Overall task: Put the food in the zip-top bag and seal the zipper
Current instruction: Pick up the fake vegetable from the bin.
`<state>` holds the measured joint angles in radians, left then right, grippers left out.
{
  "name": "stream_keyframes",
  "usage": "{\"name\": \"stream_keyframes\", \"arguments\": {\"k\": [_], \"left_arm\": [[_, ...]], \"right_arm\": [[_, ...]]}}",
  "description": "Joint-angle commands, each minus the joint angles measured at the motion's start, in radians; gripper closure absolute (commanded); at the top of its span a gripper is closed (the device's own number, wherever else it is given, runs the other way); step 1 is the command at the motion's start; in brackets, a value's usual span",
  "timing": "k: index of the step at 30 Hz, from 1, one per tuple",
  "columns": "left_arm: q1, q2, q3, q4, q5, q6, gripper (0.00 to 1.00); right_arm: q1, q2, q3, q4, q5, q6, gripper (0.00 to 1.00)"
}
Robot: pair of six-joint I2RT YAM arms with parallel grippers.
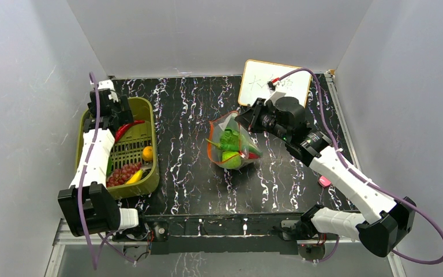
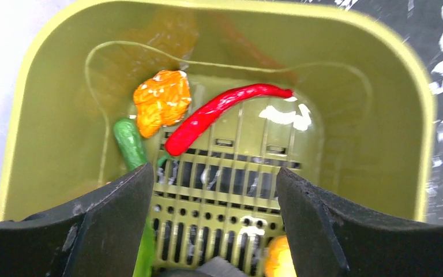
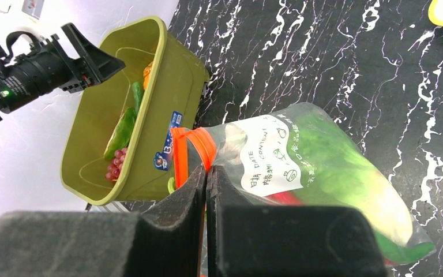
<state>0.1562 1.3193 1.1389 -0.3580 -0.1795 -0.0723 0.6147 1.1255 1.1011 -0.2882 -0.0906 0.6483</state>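
The zip-top bag [image 1: 232, 147] lies mid-desk, already carrying pale green leaves, a green piece and a flash of red. Its long axis runs across the desk [image 1: 190, 115], with the mouth facing left toward the olive basket [image 1: 150, 173] and the closed bottom trailing off to the right. The zipper [image 3: 180, 156] stands unsealed, its red-orange strip bowed into a loop. The right tool [image 3: 206, 179] has its fingers pressed together on the mouth edge right by that strip, propping the opening up.

Over to the basket: the left tool [image 2: 213, 173] hovers above its far end with the jaws spread wide and nothing between them. Directly beneath lie a red chili [image 2: 219, 109], a bumpy orange piece [image 2: 161, 104] and a green pod [image 2: 130, 141]. Purple grapes [image 1: 124, 173], a banana [image 1: 134, 177] and an orange [image 1: 147, 153] wait at the near end.

This looks like the loading step, midway through, with a fresh pick coming up. The next move likely calls for a drop onto one piece, the chili being best centred, with the jaws set across its slim body rather than along it. The piece would then go over to the propped mouth. Sealing appears some way off.
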Motion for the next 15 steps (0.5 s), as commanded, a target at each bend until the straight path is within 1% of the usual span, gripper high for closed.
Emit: {"name": "stream_keyframes", "arguments": {"k": [1,4,9,11,15], "left_arm": [[0.025,-0.025,-0.073,0.087,-0.031,0.251,0.25],[0.027,-0.017,-0.131,0.141,-0.035,0.366,0.25],[0.028,0.035,-0.148,0.189,-0.043,0.531,0.26],[0.028,0.081,-0.146,0.211,-0.046,0.565,0.27],[0.037,0.133,-0.146,0.233,-0.037,0.58,0.31]], "right_arm": [[-0.001,-0.019,0.043,0.029,-0.005,-0.022,1.0],[0.0,-0.001,0.067,0.002,-0.008,-0.029,1.0],[0.0,-0.007,0.081,-0.011,0.001,-0.019,1.0],[0.0,-0.002,0.098,-0.033,0.024,-0.024,1.0],[0.0,0.023,0.154,-0.09,0.049,-0.043,1.0]]}}
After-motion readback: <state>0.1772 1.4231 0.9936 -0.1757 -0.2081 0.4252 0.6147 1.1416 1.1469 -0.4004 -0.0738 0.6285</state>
